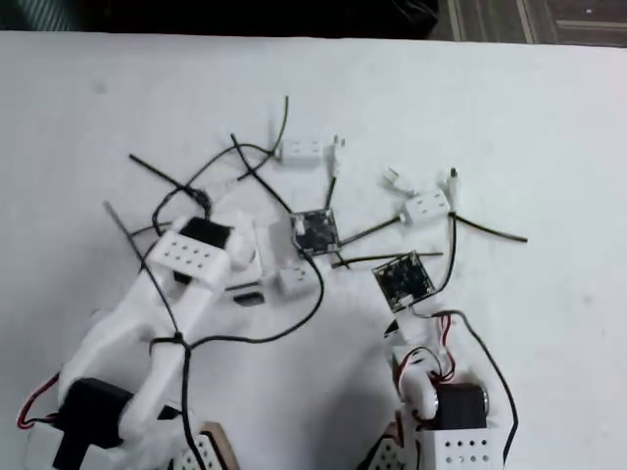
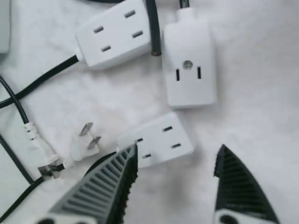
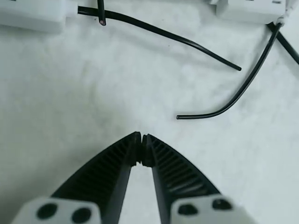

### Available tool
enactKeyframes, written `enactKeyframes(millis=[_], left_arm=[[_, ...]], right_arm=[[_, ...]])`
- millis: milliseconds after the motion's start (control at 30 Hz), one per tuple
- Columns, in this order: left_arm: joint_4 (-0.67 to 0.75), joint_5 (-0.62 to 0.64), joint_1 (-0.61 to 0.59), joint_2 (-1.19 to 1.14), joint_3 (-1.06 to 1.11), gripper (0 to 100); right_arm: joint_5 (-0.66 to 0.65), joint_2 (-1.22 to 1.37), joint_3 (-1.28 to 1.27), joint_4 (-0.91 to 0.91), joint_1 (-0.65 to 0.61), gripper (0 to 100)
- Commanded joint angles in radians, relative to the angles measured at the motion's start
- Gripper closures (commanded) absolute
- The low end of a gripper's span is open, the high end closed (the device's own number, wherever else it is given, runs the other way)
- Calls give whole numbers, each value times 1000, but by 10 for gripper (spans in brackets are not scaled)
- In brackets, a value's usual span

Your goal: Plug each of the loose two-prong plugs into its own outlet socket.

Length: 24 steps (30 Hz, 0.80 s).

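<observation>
Wide-open left gripper hovers empty over a white socket block at lower centre, probably lining up a grab. Loose plug lies just left of it. Right gripper is pinched shut, empty.

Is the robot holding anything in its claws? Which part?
Nothing is held. The left gripper is open near a white socket block; the right gripper is shut on nothing.
</observation>
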<state>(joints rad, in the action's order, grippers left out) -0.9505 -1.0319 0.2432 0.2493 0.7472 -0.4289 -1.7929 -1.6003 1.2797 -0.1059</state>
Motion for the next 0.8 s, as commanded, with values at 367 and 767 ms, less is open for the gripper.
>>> enactKeyframes(millis=[367,767], left_arm=[[-101,-296,-44,24,-161,699],[-91,-344,-41,-334,-373,701]], right_arm=[[-11,-5,6,-18,13,978],[-11,-5,6,-18,8,978]])
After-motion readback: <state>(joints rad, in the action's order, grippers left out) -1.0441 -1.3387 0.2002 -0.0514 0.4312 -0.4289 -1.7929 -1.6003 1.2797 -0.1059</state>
